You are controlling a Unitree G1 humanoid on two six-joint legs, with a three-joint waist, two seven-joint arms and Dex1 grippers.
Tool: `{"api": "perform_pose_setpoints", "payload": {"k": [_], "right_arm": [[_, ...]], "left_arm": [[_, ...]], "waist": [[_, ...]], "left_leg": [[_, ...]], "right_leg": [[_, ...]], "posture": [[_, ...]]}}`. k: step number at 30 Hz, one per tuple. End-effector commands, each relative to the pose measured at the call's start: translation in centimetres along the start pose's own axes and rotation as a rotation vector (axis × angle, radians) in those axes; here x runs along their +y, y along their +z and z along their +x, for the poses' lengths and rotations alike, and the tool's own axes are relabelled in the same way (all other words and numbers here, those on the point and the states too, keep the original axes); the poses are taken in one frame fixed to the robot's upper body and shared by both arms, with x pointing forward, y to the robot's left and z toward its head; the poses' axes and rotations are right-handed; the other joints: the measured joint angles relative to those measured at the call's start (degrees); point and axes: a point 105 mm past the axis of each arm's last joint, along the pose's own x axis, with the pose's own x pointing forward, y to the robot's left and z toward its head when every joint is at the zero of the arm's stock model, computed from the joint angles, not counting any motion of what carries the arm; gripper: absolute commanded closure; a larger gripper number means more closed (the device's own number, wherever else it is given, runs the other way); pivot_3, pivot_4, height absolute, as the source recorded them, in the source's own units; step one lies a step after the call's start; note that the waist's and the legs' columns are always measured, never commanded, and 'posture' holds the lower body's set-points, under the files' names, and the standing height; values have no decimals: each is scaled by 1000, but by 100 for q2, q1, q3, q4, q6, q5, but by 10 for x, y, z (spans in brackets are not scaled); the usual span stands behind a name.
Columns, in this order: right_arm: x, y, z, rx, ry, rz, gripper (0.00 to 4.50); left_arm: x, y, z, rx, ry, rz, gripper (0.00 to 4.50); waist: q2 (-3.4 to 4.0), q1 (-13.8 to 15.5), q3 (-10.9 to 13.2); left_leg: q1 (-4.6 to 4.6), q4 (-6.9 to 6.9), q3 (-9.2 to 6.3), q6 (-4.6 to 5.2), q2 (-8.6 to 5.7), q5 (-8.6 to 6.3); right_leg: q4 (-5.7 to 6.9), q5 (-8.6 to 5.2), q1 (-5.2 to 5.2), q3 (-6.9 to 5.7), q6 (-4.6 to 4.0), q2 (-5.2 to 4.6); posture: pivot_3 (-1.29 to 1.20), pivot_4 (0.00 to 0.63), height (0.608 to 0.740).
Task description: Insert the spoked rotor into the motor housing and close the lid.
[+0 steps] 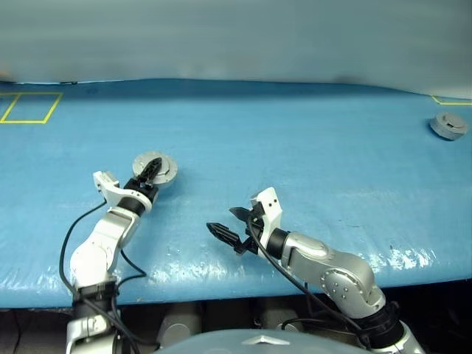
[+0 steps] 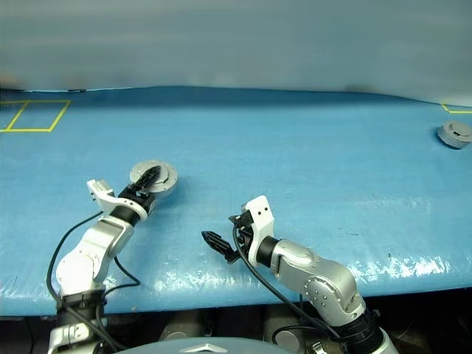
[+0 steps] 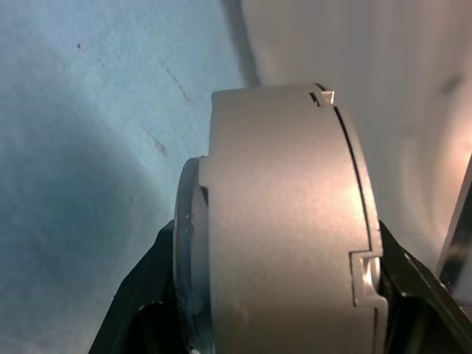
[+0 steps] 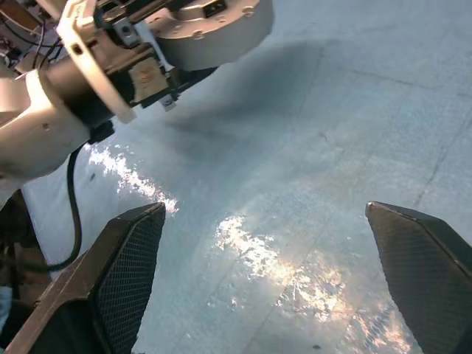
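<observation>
1. Motor housing (image 1: 156,169): a round grey unit, apparently already lidded, held at the left gripper on the blue table (image 1: 310,155); whether it rests on the table or hangs just above cannot be told.
2. Left gripper (image 1: 150,171): reaches forward over the housing; in the left wrist view its fingers (image 3: 136,295) clasp the housing (image 3: 284,221) on two opposite sides, round axis lying crosswise to them.
3. Right gripper (image 1: 230,227): well apart from the housing, toward the robot and to its right, fingers (image 4: 122,258) spread wide and empty.
4. Judgement: the left arm is nearer; any next move belongs to it.
5. Spare grey disc (image 1: 448,125): far right of the housing, at the table's edge.
</observation>
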Motion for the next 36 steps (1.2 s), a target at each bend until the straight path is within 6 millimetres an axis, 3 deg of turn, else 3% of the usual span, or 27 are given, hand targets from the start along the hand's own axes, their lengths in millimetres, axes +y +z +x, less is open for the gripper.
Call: {"api": "perform_pose_setpoints", "payload": {"k": [1,6,9,13,19,20,26,27,32,36], "right_arm": [[4,7,-2,-40,0,-74,0],[-8,13,-3,-108,-123,-184,0],[-6,6,-2,-81,-113,-240,0],[-5,3,-1,-81,-122,-270,0],[-5,-1,2,-63,-134,-294,0],[-6,-1,2,-65,-138,-290,0],[-7,-7,-1,-51,-150,-253,0],[-6,-8,-1,-44,-149,-250,0],[-8,-20,3,17,-147,-224,0],[-8,-26,5,61,-120,-213,0]], "left_arm": [[-24,17,24,-13,-93,61,2106],[-30,37,60,-47,-73,108,2106],[-36,42,80,-49,-59,139,2106],[-40,39,99,-35,-40,158,2106],[-30,11,117,52,58,199,2106],[-26,9,117,62,83,208,2106],[21,0,100,148,245,239,164],[28,-1,96,162,270,248,30],[74,-12,58,301,378,248,30],[97,-24,24,386,449,224,30]], "waist": [[-17,4,10],[-27,3,15],[-33,-2,19],[-41,-21,26],[-49,-25,30],[-50,-25,32],[-50,-64,30],[-48,-80,29],[-22,-211,1],[13,-228,-72]], "left_leg": [[0,3,0,1,-2,0],[-11,5,0,2,-4,-1],[-28,5,-1,-2,-4,1],[-38,6,-2,-3,-4,1],[-42,6,-1,-1,-7,0],[-42,6,-1,-1,-7,0],[-22,8,-6,-2,-3,1],[-7,7,-6,-1,-3,0],[78,-7,11,2,4,-3],[163,-34,21,0,8,-4]], "right_leg": [[0,3,1,3,2,0],[-2,28,-11,3,21,0],[-1,30,-26,-2,23,1],[-5,30,-33,-6,24,0],[-9,31,-33,-8,28,-7],[-8,31,-33,-8,29,-9],[6,32,-21,-7,29,-9],[8,32,-9,-2,29,-9],[10,26,47,18,39,-9],[10,8,115,24,46,-17]], "posture": [[0,150,740],[0,150,740],[0,150,740],[0,150,740],[0,150,740],[0,150,740],[0,150,740],[0,150,740],[0,150,740],[0,150,740]]}}
